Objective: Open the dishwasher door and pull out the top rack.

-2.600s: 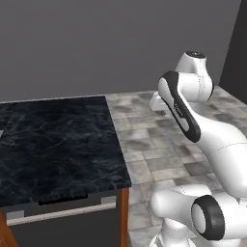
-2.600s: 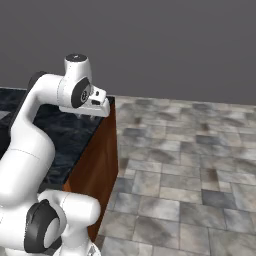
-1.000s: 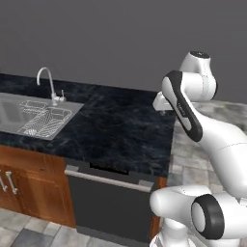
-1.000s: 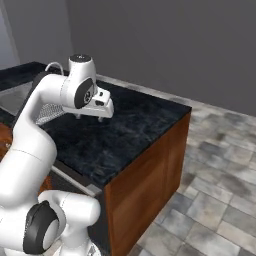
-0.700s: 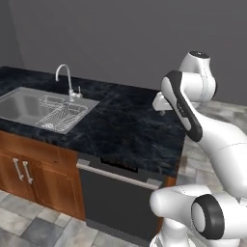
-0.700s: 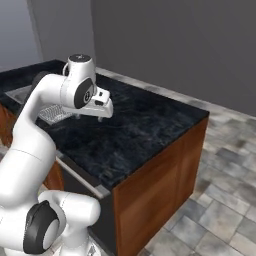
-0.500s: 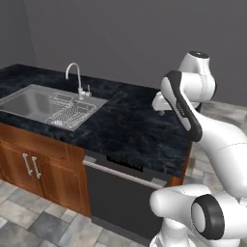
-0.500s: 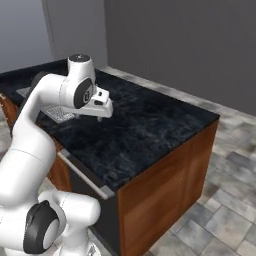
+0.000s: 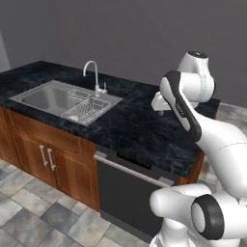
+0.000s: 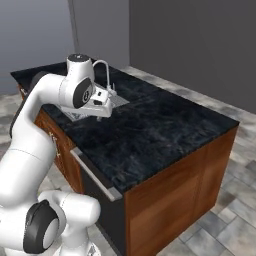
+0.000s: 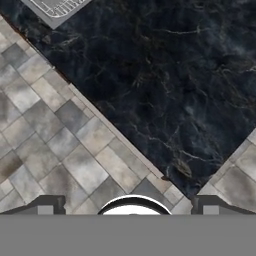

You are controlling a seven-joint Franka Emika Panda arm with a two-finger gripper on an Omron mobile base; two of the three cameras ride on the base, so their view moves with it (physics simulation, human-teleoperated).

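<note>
Dishwasher door [image 9: 123, 193] lower centre, shut — judged rigid, hinged, heavy; best gripped mid silver bar handle [image 9: 130, 170]. Gripper [image 11: 128, 205] fingers spread wide, empty — above counter [image 9: 140, 125].

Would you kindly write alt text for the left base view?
The closed dishwasher door, dark with a silver bar handle, sits under a black marble counter. The white arm holds its gripper above the counter, right of a steel sink with faucet.
</note>
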